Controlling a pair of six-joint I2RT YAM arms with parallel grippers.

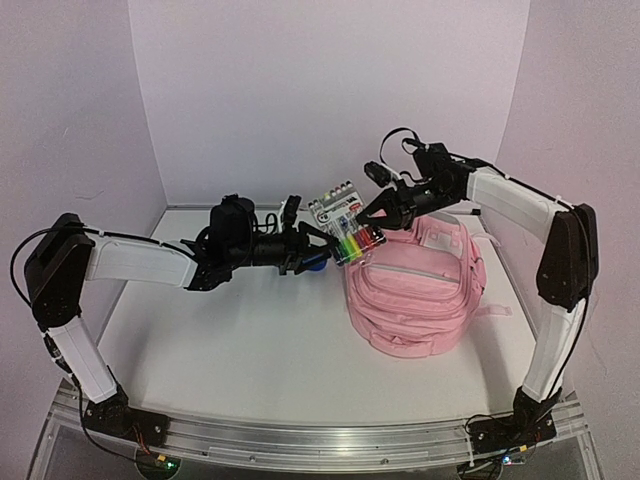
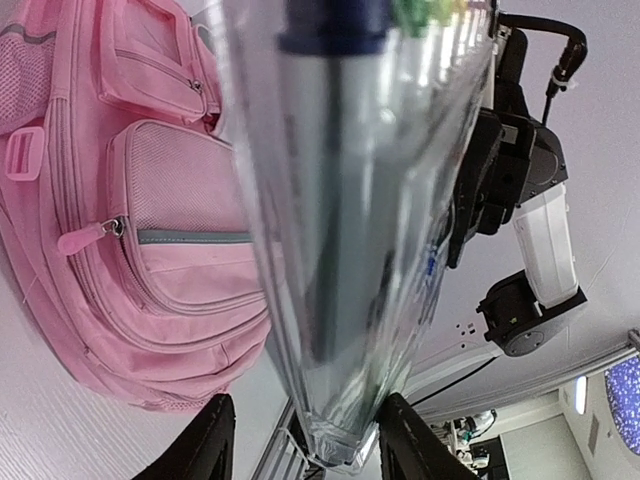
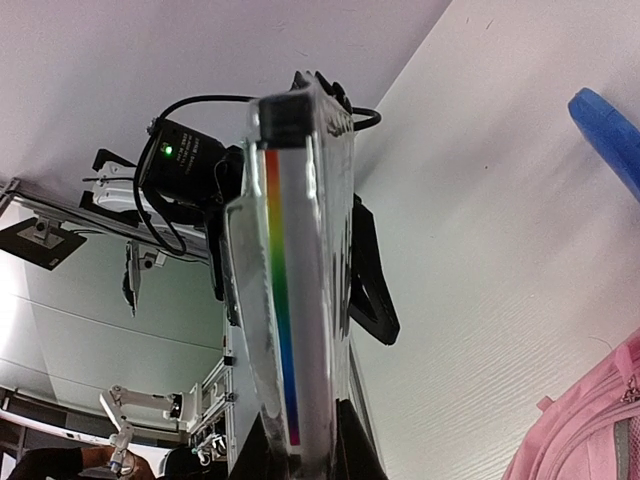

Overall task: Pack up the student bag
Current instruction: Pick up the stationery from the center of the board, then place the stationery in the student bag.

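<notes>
The pink student bag lies on the table at the right, pockets facing up; it also shows in the left wrist view and at the corner of the right wrist view. A clear pack of coloured markers hangs in the air to the left of the bag's top. My right gripper is shut on the pack's right edge, fingers tight on both sides. My left gripper is open, its fingers spread either side of the pack's other end.
A blue object lies on the table under the left gripper, also seen in the right wrist view. White walls close the back and sides. The right arm reaches over the bag.
</notes>
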